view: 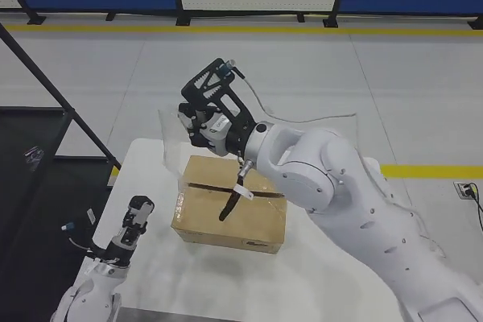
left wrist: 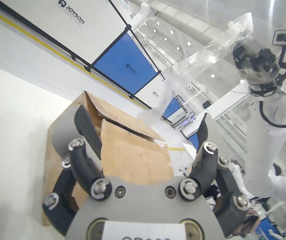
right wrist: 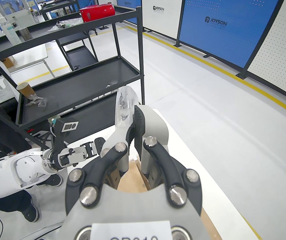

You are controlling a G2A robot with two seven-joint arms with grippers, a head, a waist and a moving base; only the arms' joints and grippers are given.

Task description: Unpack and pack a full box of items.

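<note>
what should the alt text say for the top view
The right gripper, shut on a clear plastic film, is raised above a cardboard box that stands on a white table. The left gripper is open beside the box, touching nothing.

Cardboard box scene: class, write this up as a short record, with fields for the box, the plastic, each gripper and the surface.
box: cardboard box, a gap showing between its top flaps
surface: white table, the box stands on it
plastic: clear plastic sheet, hanging down toward the box top
right gripper: shut on the clear plastic sheet, raised above the box
left gripper: open, holding nothing, beside the box
</note>
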